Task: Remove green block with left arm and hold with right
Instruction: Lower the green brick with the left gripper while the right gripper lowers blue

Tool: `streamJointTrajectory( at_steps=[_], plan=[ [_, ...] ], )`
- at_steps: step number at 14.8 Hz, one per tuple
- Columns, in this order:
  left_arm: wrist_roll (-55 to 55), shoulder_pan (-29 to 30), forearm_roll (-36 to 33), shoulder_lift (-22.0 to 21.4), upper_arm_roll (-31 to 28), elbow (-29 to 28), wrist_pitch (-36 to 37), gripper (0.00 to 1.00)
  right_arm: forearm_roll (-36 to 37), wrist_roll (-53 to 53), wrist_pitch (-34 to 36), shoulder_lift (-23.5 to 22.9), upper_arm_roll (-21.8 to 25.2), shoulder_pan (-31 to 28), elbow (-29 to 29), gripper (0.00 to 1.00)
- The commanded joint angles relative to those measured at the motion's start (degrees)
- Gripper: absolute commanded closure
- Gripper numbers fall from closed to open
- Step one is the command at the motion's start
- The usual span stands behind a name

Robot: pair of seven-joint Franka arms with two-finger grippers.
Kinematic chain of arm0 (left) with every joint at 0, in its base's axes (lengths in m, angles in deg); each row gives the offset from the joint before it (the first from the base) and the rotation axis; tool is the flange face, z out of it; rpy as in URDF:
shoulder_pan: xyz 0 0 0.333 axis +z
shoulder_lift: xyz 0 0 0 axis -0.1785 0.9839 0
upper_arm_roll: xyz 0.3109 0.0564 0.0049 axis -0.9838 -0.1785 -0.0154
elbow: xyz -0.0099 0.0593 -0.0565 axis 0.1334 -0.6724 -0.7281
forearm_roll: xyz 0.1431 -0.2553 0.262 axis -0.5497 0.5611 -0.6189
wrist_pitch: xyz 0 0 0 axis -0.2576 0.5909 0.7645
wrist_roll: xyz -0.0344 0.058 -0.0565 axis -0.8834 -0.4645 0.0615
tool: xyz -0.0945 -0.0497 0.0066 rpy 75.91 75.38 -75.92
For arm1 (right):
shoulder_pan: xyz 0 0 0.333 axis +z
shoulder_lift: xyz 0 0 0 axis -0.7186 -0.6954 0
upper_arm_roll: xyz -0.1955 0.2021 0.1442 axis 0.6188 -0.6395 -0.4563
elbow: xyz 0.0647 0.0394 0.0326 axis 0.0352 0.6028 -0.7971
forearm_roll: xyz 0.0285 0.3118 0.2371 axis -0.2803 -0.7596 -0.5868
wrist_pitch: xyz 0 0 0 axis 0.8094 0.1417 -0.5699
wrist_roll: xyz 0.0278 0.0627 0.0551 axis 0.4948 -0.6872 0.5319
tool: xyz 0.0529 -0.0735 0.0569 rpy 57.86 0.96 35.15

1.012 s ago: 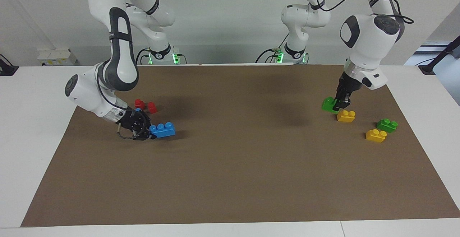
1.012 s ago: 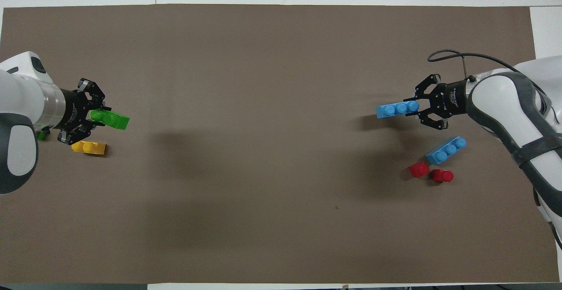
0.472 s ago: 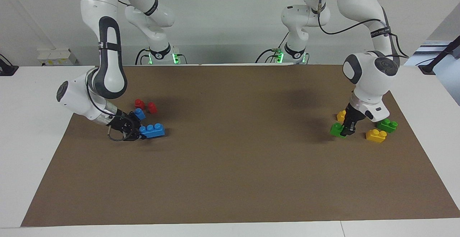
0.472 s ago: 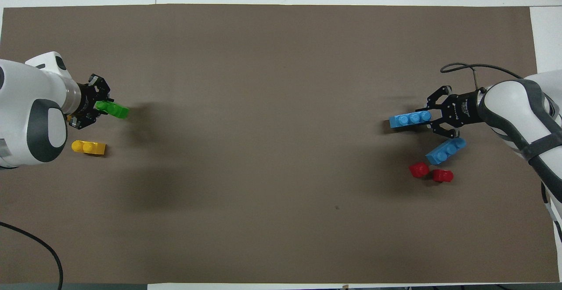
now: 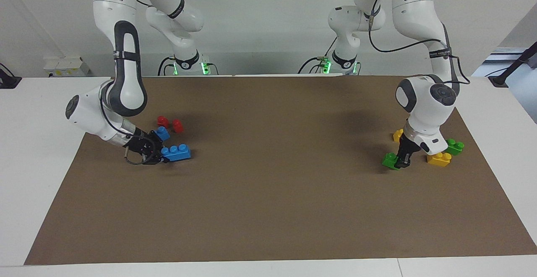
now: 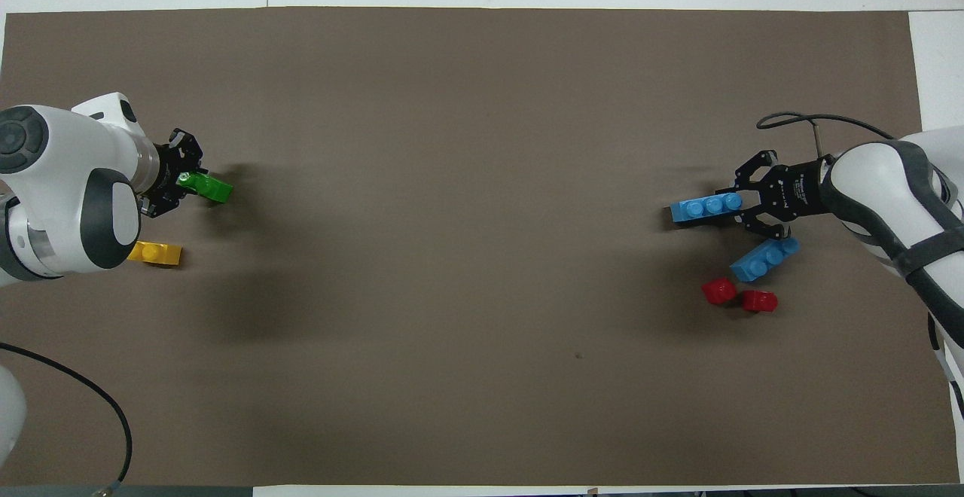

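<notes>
The green block (image 5: 389,160) (image 6: 208,187), lime with two studs, is pinched at one end by my left gripper (image 5: 401,162) (image 6: 183,181), which is shut on it. It hangs very low over the brown mat (image 5: 268,193), beside a yellow brick (image 5: 439,159); whether it touches the mat I cannot tell. At the right arm's end, my right gripper (image 5: 163,156) (image 6: 736,203) is shut on the end of a blue three-stud brick (image 5: 176,152) (image 6: 706,208), low at the mat.
A darker green brick (image 5: 454,146) and a second yellow brick (image 5: 397,135) lie near the left gripper, closer to the robots. Another blue brick (image 5: 161,133) (image 6: 764,257) and two red blocks (image 5: 162,121) (image 5: 178,126) lie close to the right gripper.
The left gripper carried the green block away from the robots, past a yellow brick, and lower toward the mat. The right gripper slid its blue brick slightly toward the right arm's end.
</notes>
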Motion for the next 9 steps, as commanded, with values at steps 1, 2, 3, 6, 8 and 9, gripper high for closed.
streamJointTrajectory(
  at_steps=[1,2,3,6,8,9],
  plan=[
    [1.68,0.62,0.33,1.86,0.41,1.22,-1.23,0.0,0.26,-3.23,-1.49,0.67,-0.94,-0.7,1.74,0.68],
    [3.16,0.7,0.42,1.6,0.41,1.4,-1.06,0.0,0.26,-3.23,-1.49,0.67,-0.94,-0.78,1.65,0.6],
    [5.88,0.7,0.33,1.16,0.41,1.4,-0.62,0.0,0.26,-3.24,-1.49,0.67,-0.94,-0.52,1.65,0.49],
    [10.91,0.7,0.33,0.28,0.33,4.98,3.06,0.0,0.26,-2.97,-2.19,0.67,-0.94,-0.17,1.3,0.19],
    [14.05,0.36,0.33,-0.6,0.41,8.33,6.4,0.0,0.26,-2.53,-2.11,0.67,-1.03,-0.08,0.95,0.07],
    [17.73,0.18,0.33,-1.56,0.41,9.21,8.51,0.0,0.26,-2.1,-1.32,0.93,-1.03,0.18,-0.18,0.03]
  ],
)
